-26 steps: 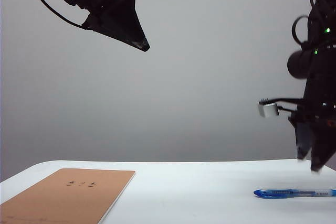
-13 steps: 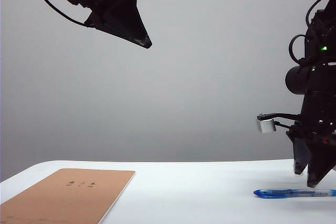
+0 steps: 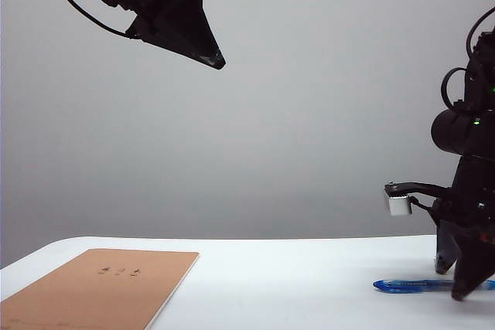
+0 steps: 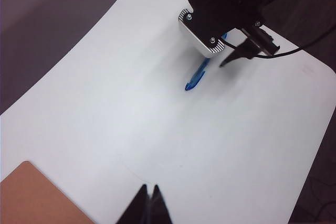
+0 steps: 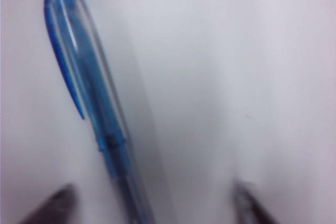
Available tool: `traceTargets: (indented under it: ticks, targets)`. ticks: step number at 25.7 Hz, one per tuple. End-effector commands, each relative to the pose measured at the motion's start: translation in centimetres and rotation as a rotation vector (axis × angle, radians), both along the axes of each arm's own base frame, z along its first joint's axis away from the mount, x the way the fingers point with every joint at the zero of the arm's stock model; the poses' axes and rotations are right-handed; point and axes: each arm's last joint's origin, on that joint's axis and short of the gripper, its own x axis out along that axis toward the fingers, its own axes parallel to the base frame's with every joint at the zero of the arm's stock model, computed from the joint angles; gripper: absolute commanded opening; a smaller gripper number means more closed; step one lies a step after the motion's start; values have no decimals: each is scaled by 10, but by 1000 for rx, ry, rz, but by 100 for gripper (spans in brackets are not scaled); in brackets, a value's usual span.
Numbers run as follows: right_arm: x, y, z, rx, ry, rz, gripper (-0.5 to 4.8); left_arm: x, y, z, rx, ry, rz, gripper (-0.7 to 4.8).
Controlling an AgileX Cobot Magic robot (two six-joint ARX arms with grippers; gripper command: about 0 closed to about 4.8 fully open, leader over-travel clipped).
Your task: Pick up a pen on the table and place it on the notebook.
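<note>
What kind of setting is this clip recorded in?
Probably a lab or test bench: a bare white table before a plain grey backdrop, holding only a notebook and a pen. The left gripper hangs high; the right gripper straddles the pen.

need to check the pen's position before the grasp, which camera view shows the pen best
The right wrist view: the pen fills it, lying on the table between the right gripper fingertips. In the exterior view it is partly hidden behind that gripper; in the left wrist view it is small and half covered by the right arm.
</note>
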Motion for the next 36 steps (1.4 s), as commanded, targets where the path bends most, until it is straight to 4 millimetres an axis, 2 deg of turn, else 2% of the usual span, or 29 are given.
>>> traceTargets:
  ticks: [1,4,5,6,7,10,11,14,16,19,23,24,25,28,29,31,32,33,35,36]
  targets:
    - [-10,1,-20,-26,49,2,241,0,0,3,-14,-21,-6,-6]
    - [-9,0,-21,-38,36,-1,225,1,0,4,-16,-26,-6,-6]
    - [-8,0,-21,-54,28,-9,159,1,0,4,-16,-26,-6,-6]
    - [-7,0,-21,-60,22,-21,69,1,0,4,-16,-26,-6,-6]
    - [-7,0,-20,-63,18,-28,41,1,0,4,-16,-26,-6,-6]
    - [-7,0,-20,-73,18,-29,38,1,0,4,-18,-29,-6,-6]
    - [-6,0,-18,-72,15,-35,11,1,-1,4,-18,-31,-6,-6]
    - [-1,2,-4,-64,-27,-54,8,1,-1,5,-22,-36,-7,-6]
    - [9,4,31,-53,-84,-60,8,-2,1,9,-28,-46,-7,-6]
    - [17,6,69,9,-143,-112,8,-11,6,21,-42,-72,-6,-6]
    - [27,12,129,211,-223,-264,8,-34,20,47,-66,-136,14,-6]
    - [28,22,146,264,-230,-315,8,-42,27,54,-33,-165,65,-6]
    - [29,29,154,285,-234,-343,8,-49,32,58,3,-184,106,-6]
    - [22,79,174,324,-238,-290,8,-80,57,73,156,-242,267,-6]
    - [18,103,177,360,-247,-263,8,-94,67,81,181,-283,325,-6]
    - [15,130,177,411,-253,-251,8,-106,77,90,192,-339,387,-6]
    - [11,156,175,479,-240,-269,8,-117,85,98,197,-389,447,-6]
    - [10,171,174,528,-221,-314,8,-124,90,103,191,-419,496,-6]
    - [9,213,166,702,-141,-497,8,-138,100,110,186,-470,574,-6]
    - [7,225,162,739,-132,-527,8,-141,102,111,192,-477,590,-6]
